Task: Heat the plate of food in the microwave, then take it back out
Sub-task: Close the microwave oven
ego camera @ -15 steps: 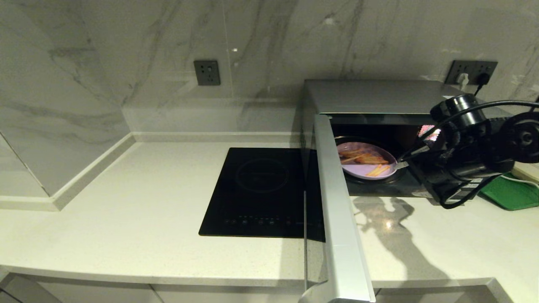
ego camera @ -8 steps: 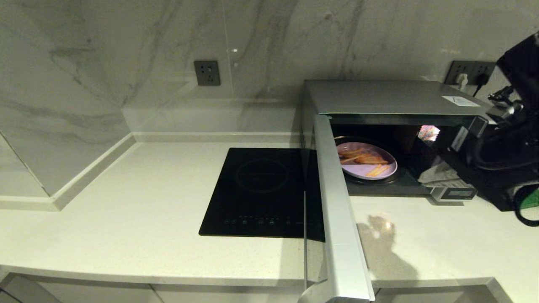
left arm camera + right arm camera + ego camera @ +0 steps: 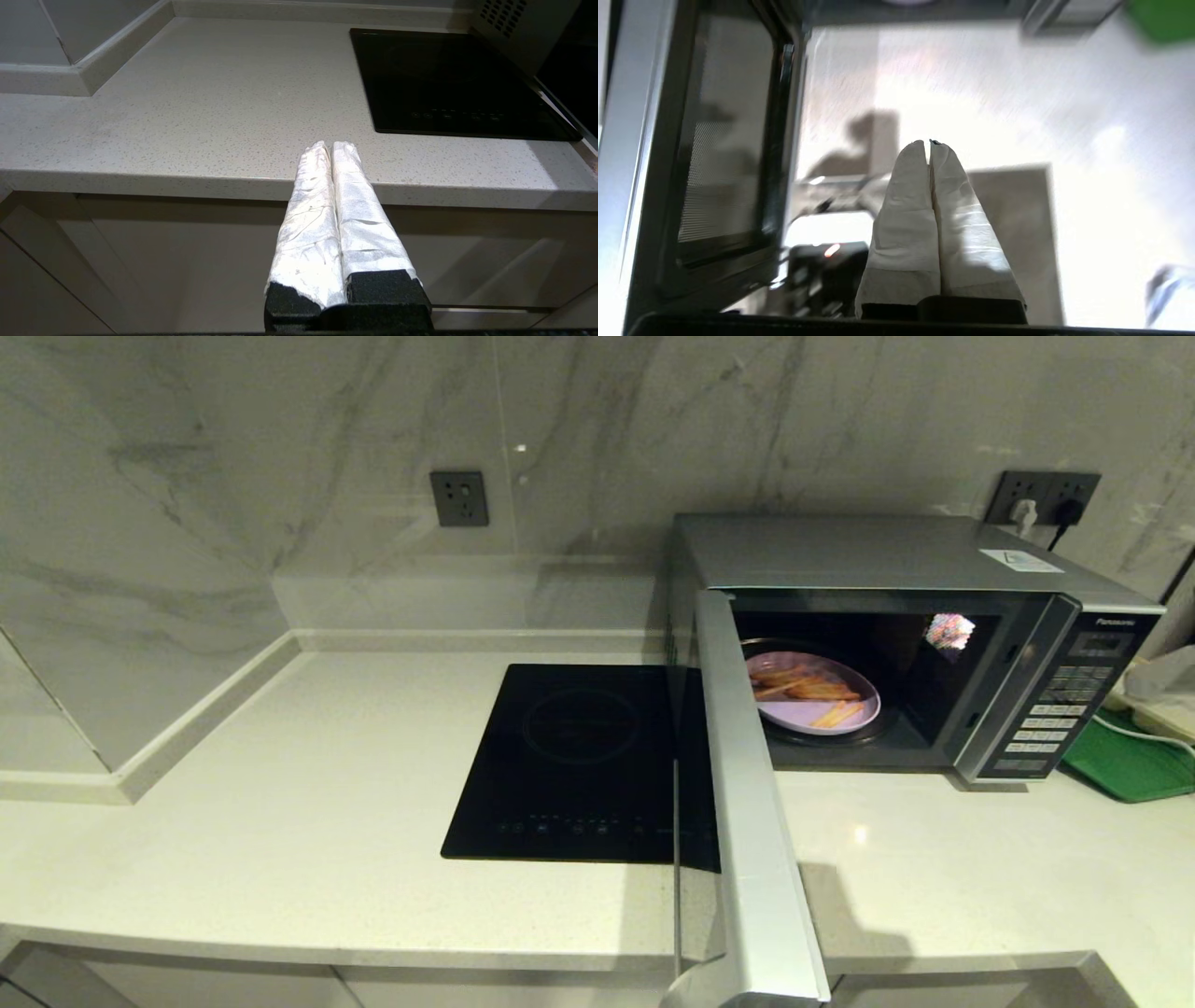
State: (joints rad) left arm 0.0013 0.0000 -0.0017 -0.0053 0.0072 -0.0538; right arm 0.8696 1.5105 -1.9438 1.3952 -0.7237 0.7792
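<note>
Pale speckled stone tabletop (image 3: 280, 821) carries the silver boxy microwave (image 3: 868, 555) at its back right, door open, with the lilac-purple round plate of fries (image 3: 810, 703) inside. Right end effector (image 3: 930, 143) hangs above the tabletop beside the door, fingers pressed together, empty. Left end effector (image 3: 331, 145) is parked at the front edge, also closed.

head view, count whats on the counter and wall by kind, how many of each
microwave: 1
plate of food: 1
induction hob: 1
green tray: 1
wall sockets: 2, one above the hob, one behind the microwave
total: 6
</note>
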